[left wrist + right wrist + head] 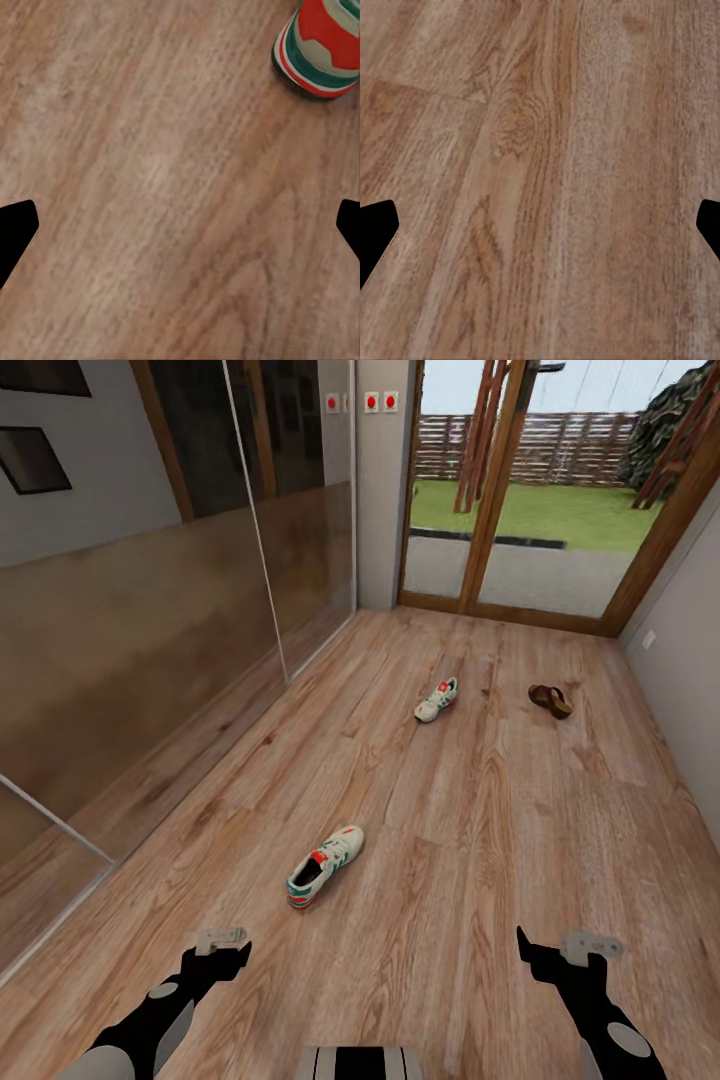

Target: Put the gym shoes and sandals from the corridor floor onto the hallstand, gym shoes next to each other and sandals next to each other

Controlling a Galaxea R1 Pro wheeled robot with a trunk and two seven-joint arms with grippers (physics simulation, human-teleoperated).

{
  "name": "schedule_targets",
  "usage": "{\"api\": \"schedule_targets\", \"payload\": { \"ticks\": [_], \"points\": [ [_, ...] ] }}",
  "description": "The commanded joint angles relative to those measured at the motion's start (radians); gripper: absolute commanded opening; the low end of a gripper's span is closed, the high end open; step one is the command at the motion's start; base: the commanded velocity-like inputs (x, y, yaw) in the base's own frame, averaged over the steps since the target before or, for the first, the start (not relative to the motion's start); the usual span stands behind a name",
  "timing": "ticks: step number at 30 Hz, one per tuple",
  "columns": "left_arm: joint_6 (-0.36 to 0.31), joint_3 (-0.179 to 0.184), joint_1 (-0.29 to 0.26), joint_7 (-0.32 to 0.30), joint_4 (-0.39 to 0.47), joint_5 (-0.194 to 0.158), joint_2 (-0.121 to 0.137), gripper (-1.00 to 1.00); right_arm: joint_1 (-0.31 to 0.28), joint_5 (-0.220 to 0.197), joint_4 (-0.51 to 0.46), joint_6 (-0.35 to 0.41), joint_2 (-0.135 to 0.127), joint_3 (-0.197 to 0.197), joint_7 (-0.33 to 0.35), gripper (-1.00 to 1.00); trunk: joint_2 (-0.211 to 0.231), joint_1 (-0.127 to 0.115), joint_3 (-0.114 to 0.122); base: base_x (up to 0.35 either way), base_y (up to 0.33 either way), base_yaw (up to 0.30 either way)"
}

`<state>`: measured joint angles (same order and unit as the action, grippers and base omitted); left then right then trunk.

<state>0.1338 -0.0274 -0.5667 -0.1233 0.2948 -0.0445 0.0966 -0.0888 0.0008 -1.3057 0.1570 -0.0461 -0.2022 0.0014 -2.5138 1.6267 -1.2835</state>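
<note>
One gym shoe [325, 867], white with green stripes and a red-orange heel patch, lies on the wood plank floor [470, 830] just ahead of my left gripper [232, 952]. Its heel [321, 43] shows at the edge of the left wrist view. The second gym shoe [437, 700] lies farther down the corridor. To its right, brown sandals [551, 700] lie close together; I cannot separate the two. My left gripper [180, 232] and my right gripper [548, 952] [540, 232] hang open over bare floor, holding nothing. The hallstand is out of view.
A mirrored sliding-door wardrobe [150, 630] runs along the left side. A grey wall [690, 660] bounds the right. At the far end a wood-framed glass door [520, 510] looks out on a lawn. My trunk [360, 1063] shows at the bottom edge.
</note>
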Motion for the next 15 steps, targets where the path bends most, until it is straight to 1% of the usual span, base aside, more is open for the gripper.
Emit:
{"api": "schedule_targets", "payload": {
  "ticks": [1, 6, 8, 12, 15],
  "points": [
    [0.002, -0.003, -0.001, -0.006, -0.001, -0.005, 0.0, 1.0, 0.0, 0.0, -0.001, 0.006, 0.0, 0.0, 0.0, 1.0, 0.0, 0.0, -0.001, 0.298, 0.0, 0.0],
    [0.003, -0.003, -0.001, -0.007, 0.0, -0.005, 0.0, 1.0, 0.0, 0.001, 0.0, 0.005, 0.0, 0.0, -0.002, 1.0, 0.0, 0.0, -0.001, 0.316, 0.016, -0.004],
    [0.003, -0.003, -0.001, -0.006, 0.0, -0.005, 0.0, 1.0, 0.0, 0.0, 0.0, 0.005, 0.0, 0.0, -0.003, 1.0, 0.0, 0.0, -0.001, 0.326, 0.08, -0.095],
    [0.003, -0.003, -0.001, -0.007, 0.0, -0.005, 0.0, 1.0, 0.0, -0.001, 0.0, 0.003, 0.0, -0.002, -0.003, 1.0, 0.0, 0.0, 0.001, 0.246, 0.219, -0.27],
    [0.003, -0.003, -0.001, -0.007, 0.0, -0.005, 0.0, 1.0, 0.0, -0.001, 0.0, 0.003, 0.0, -0.002, -0.003, 1.0, 0.0, 0.0, 0.002, 0.142, 0.132, -0.282]
  ]
}}
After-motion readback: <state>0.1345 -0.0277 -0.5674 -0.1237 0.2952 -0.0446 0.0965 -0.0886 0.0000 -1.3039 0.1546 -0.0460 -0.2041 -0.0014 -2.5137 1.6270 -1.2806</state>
